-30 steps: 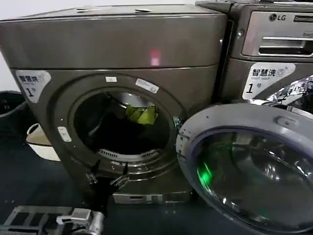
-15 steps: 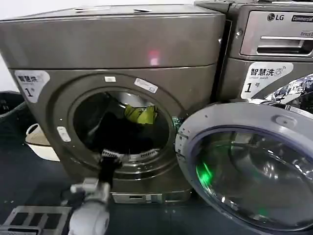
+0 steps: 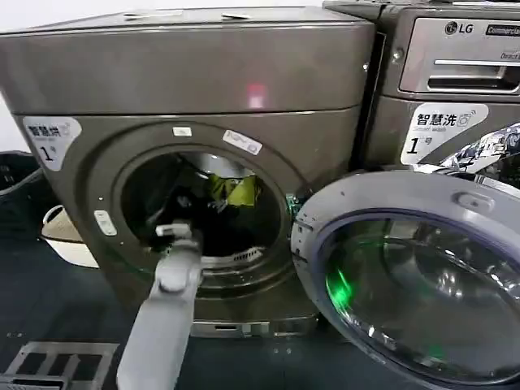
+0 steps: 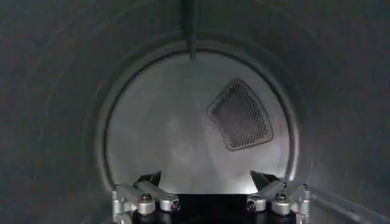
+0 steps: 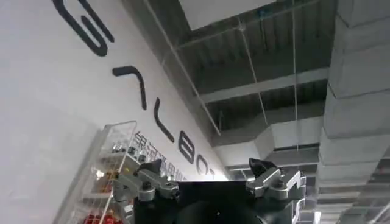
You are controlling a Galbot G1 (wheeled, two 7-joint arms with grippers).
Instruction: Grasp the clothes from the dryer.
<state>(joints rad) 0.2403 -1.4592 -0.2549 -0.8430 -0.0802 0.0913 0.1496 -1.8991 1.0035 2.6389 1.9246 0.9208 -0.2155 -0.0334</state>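
Jaws apart | left gripper (image 4: 210, 192) inside dryer (image 3: 97, 73) drum

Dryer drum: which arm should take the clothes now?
Left. The left pincer, open, is already inside the large bronze-grey dryer porthole, beside the dark navy garment and the yellow-green garment. The right pincer points up at a ceiling, away from the machine.

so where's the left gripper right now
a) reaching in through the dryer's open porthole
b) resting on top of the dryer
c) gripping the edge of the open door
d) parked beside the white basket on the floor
a: in the head view the left arm runs up from below and the left gripper is past the rim of the dryer, while the left wrist view looks down the bare drum with the jaws spread.
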